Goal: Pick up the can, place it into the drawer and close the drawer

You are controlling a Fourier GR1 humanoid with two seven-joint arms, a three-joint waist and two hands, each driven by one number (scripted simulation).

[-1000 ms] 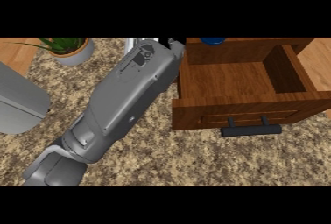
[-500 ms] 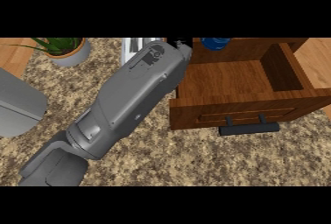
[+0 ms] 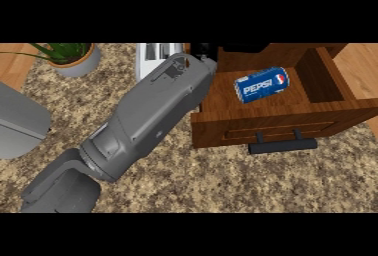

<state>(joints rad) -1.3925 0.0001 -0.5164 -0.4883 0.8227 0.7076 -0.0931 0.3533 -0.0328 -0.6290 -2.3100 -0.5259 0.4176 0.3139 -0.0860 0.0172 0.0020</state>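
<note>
Can (image 3: 261,85) has moved down into the open drawer (image 3: 266,127), lying sideways; left hand (image 3: 204,50) apparently clear of it, state cannot be told.

One head cam, steep down, close on counter (image 3: 221,186) & drawer (image 3: 280,128).
</note>
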